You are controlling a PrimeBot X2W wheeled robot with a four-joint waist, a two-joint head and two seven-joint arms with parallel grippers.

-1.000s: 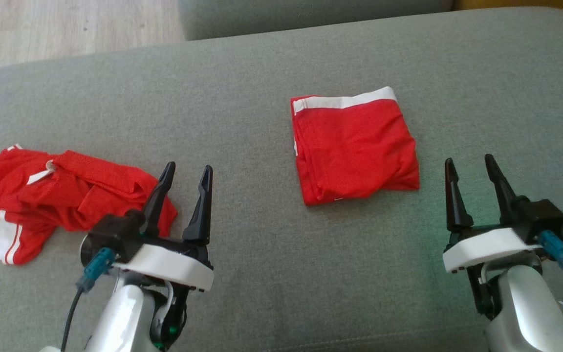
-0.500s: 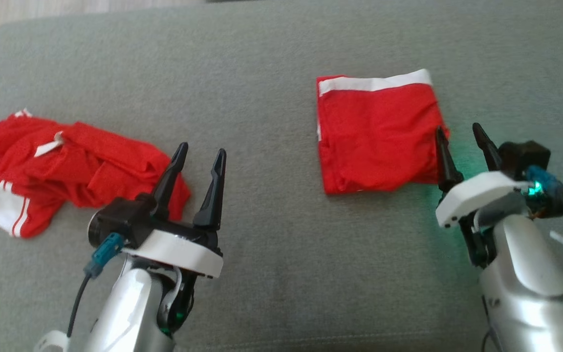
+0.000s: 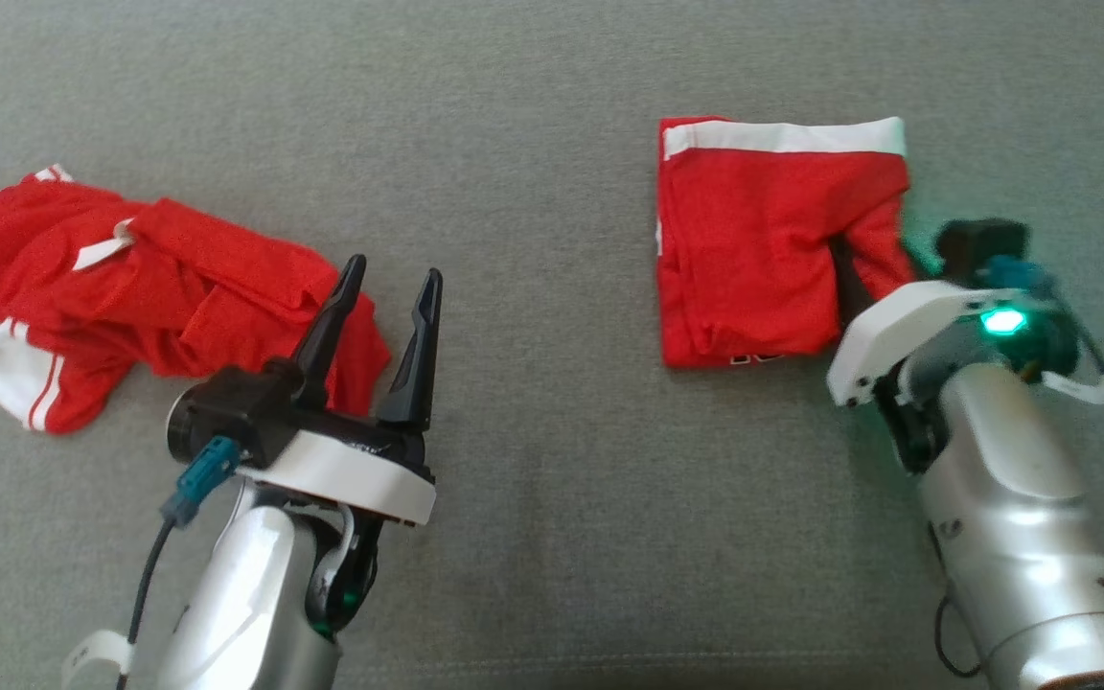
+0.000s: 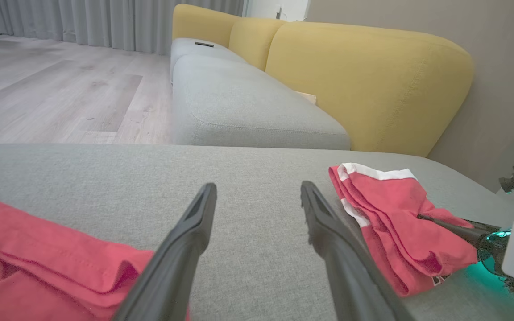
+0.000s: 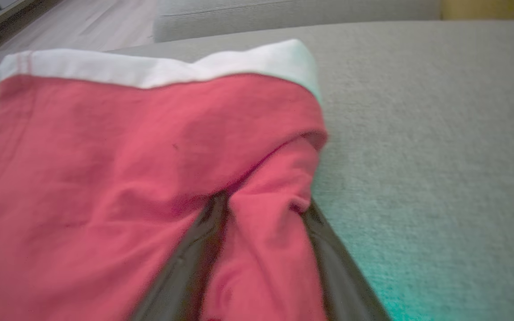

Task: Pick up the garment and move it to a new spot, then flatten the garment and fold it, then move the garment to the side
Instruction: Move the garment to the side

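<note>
The folded red garment point(image 3: 763, 240) with a white band along its far edge lies on the grey sofa seat point(image 3: 552, 115), right of centre. My right gripper point(image 3: 883, 264) has pushed into its right edge. In the right wrist view the garment point(image 5: 105, 169) rises in a ridge between the two dark fingers, which still stand apart, so the right gripper point(image 5: 263, 200) is open around that fold. From the left wrist view the garment point(image 4: 395, 214) has one dark finger point(image 4: 444, 223) lying on it. My left gripper point(image 3: 394, 268) hovers open and empty over the seat.
A crumpled red and white garment point(image 3: 130, 287) lies at the left, just behind my left gripper point(image 4: 257, 187). Beyond the seat, the left wrist view takes in another grey seat point(image 4: 239, 102), a yellow backrest point(image 4: 364, 80) and wooden floor point(image 4: 60, 89).
The head camera has tilted down. My right gripper has moved forward and left from bare seat into the folded garment's right edge, bunching cloth between its fingers. The left arm has stayed put.
</note>
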